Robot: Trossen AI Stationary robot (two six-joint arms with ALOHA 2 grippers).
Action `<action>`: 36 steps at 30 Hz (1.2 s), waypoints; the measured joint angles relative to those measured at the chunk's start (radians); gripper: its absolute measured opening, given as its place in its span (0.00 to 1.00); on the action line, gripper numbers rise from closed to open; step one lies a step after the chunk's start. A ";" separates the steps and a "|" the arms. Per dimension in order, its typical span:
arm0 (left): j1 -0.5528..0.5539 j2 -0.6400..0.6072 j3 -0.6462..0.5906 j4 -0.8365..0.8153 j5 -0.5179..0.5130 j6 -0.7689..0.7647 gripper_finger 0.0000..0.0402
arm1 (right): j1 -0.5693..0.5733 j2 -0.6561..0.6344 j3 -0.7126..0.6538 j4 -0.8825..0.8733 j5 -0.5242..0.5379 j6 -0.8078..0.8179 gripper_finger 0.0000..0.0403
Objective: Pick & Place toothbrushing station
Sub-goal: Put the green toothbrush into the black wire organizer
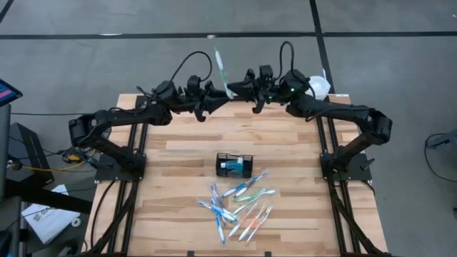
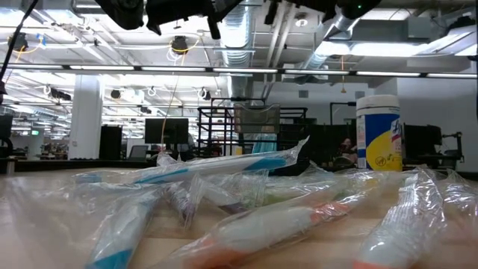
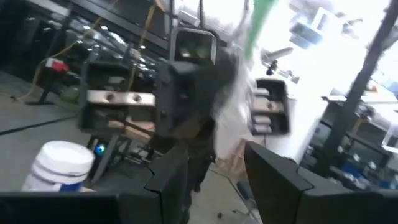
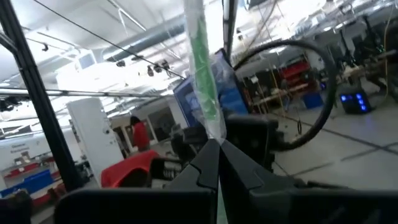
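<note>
The black wire-mesh caddy (image 1: 235,165) stands on the table's middle with a teal item inside; it also shows behind the pile in the low view (image 2: 258,119). A pile of wrapped toothbrushes (image 1: 239,203) lies near it toward the near edge. Both arms are raised over the table's far edge and face each other. My right gripper (image 4: 217,162) is shut on a green toothbrush in a clear wrapper (image 1: 221,68). My left gripper (image 3: 217,180) is open just left of it; the wrapper (image 3: 239,93) shows beyond its fingers, apart from them. My right gripper pinches the wrapped green toothbrush by one end (image 4: 211,134) between its two fingertips. The toothbrush sticks up steeply from the fingertips, at a sharp angle to the fingers. It is lifted clear, high above the table.
A white tub with a yellow-blue label (image 2: 379,133) stands at the table's far right. The wrapped toothbrushes fill the near middle of the table in front of the low camera (image 2: 246,209). Bare wood (image 1: 171,150) lies left and right of the caddy.
</note>
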 joint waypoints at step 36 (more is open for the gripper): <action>0.006 -0.007 0.000 0.064 0.020 0.050 0.39 | 0.047 0.000 0.028 -0.058 0.003 -0.008 0.00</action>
